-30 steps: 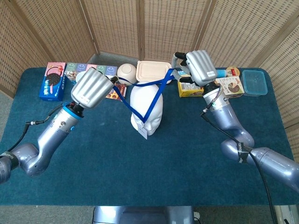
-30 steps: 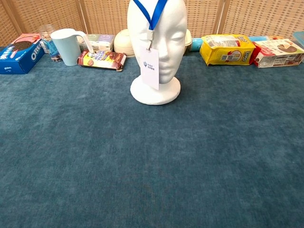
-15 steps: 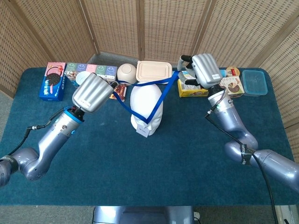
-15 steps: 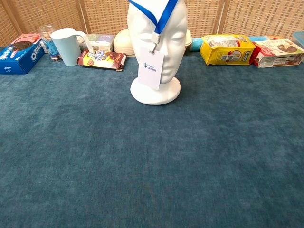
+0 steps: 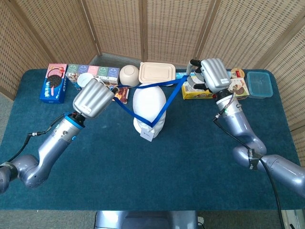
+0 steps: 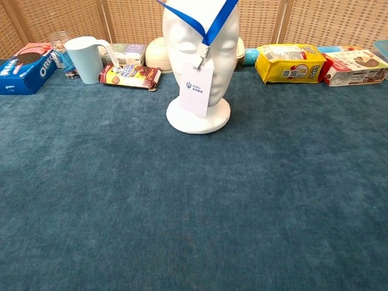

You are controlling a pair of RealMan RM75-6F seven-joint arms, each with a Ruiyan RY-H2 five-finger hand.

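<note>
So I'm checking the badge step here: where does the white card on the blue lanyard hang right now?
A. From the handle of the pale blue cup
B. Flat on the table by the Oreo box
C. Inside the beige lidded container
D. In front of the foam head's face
D: in the chest view the white card dangles from the blue lanyard over the foam head, clear of the table.

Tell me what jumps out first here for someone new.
The white foam head at the table's centre, with a blue lanyard stretched wide across it. The left hand and right hand each hold one side of the strap, above and to either side of the head. A white badge dangles in front of the face; snack boxes line the back edge.
</note>
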